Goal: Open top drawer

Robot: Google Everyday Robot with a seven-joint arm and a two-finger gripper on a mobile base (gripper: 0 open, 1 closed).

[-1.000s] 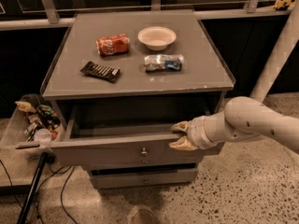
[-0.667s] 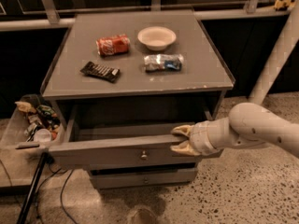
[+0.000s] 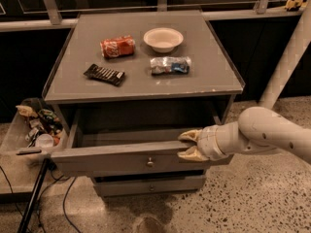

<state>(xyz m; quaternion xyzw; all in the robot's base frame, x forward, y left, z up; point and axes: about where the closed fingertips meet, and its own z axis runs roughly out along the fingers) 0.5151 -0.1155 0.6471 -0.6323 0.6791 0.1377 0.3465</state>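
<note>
The top drawer [image 3: 121,160] of the grey cabinet stands pulled out toward me, its plain grey interior [image 3: 131,136] showing and its small round knob [image 3: 150,163] in the middle of the front. My gripper [image 3: 187,145] reaches in from the right on a pale arm. Its two tan fingers [image 3: 190,135] sit one above and one below the top edge of the drawer front, right of the knob. The fingers are apart, and I cannot tell whether they press on the edge.
On the cabinet top [image 3: 146,84] lie a red can [image 3: 117,46], a white bowl [image 3: 163,39], a dark snack bar [image 3: 104,74] and a blue-silver packet [image 3: 170,65]. A lower drawer [image 3: 150,185] is closed. A clear bin of clutter [image 3: 35,130] and cables stand at left.
The arm has drawn back toward me and slightly right, and the top drawer has come out a little further with it.
</note>
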